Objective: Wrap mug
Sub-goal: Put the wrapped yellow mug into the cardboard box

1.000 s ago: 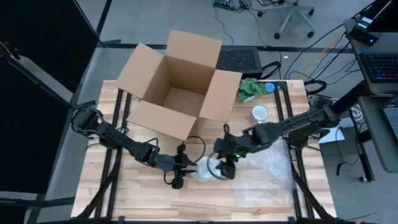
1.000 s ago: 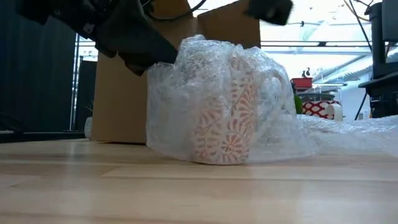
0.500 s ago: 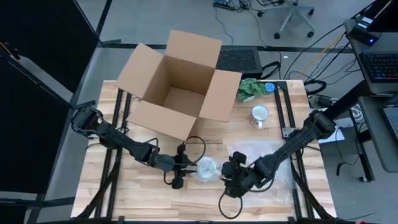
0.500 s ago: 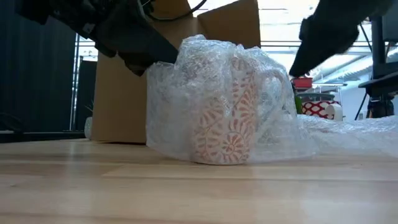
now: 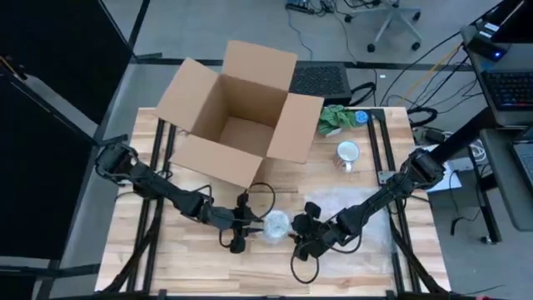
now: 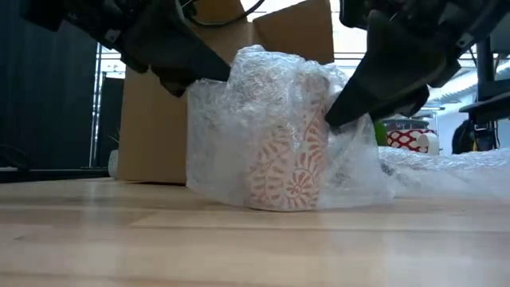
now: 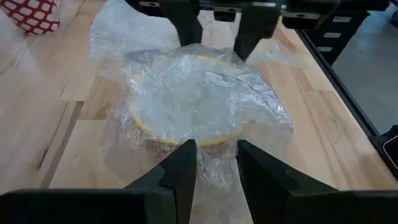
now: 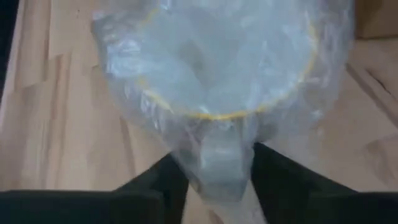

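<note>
Mug (image 6: 288, 159) upright on wooden table (image 5: 200, 267), lower centre of high view, red-and-white patterned side showing through bubble wrap (image 6: 239, 135) draped over and around it. Yellow rim visible through film in left wrist view.

Left gripper (image 5: 248, 227) just left of mug in high view, fingers (image 7: 180, 174) parted at near edge of wrapped mug, film bunched between them; firm hold on film cannot be told.

Right gripper (image 5: 301, 237) just right of mug, lower centre of high view, fingers (image 8: 273, 180) apart with fold of wrap and what looks like handle between them; grip not confirmed.

Loose sheet of wrap trailing right across table. Open cardboard box (image 5: 237, 112) upper centre of high view. Second white mug (image 5: 347, 152) right of box, well apart from work.
</note>
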Tool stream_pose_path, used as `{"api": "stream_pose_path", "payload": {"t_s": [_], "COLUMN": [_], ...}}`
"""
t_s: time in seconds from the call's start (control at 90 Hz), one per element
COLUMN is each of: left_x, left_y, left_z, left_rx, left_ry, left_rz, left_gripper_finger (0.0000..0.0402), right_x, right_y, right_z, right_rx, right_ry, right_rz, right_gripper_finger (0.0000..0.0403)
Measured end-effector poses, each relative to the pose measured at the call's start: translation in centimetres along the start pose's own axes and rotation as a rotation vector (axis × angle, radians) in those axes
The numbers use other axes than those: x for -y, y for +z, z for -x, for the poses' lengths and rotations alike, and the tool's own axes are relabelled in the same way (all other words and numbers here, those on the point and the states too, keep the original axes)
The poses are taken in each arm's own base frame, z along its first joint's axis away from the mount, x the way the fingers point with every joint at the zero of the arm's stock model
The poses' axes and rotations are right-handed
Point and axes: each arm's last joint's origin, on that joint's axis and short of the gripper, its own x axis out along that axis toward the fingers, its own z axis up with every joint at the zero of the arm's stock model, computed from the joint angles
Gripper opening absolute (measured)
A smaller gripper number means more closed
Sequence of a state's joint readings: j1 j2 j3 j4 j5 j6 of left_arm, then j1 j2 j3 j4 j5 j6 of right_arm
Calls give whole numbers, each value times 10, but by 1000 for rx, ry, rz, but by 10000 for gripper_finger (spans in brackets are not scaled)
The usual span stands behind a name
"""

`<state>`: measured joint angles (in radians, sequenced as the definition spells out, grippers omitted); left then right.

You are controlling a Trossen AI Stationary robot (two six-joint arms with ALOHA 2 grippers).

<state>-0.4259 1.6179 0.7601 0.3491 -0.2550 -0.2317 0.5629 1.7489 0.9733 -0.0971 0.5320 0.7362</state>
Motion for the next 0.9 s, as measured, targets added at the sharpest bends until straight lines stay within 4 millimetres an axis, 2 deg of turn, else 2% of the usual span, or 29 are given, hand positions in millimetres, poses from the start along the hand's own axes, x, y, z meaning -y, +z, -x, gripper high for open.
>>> {"api": "stream_pose_path", "payload": {"t_s": [0.078,0.244,0.378,0.511,0.644,0.744,0.9], "left_x": [0,1,1,-2,0,3,12], "left_y": [2,17,43,61,67,68,68], "left_z": [1,16,45,78,113,139,168], "left_rx": [7,69,193,268,262,261,263], "left_ry": [2,-18,-44,-68,-122,-173,-311], "left_rz": [1,15,38,61,84,96,146], "left_gripper_finger": [105,105,105,105,105,105,105], "right_x": [0,-1,-2,-11,-28,-42,-56], "right_y": [0,1,4,19,49,75,120], "right_z": [0,0,3,15,46,79,136], "right_rx": [1,3,3,45,67,67,118], "right_ry": [2,14,24,63,163,246,325], "right_rz": [22,27,52,80,137,196,291], "right_gripper_finger": [36,37,37,37,37,37,37]}}
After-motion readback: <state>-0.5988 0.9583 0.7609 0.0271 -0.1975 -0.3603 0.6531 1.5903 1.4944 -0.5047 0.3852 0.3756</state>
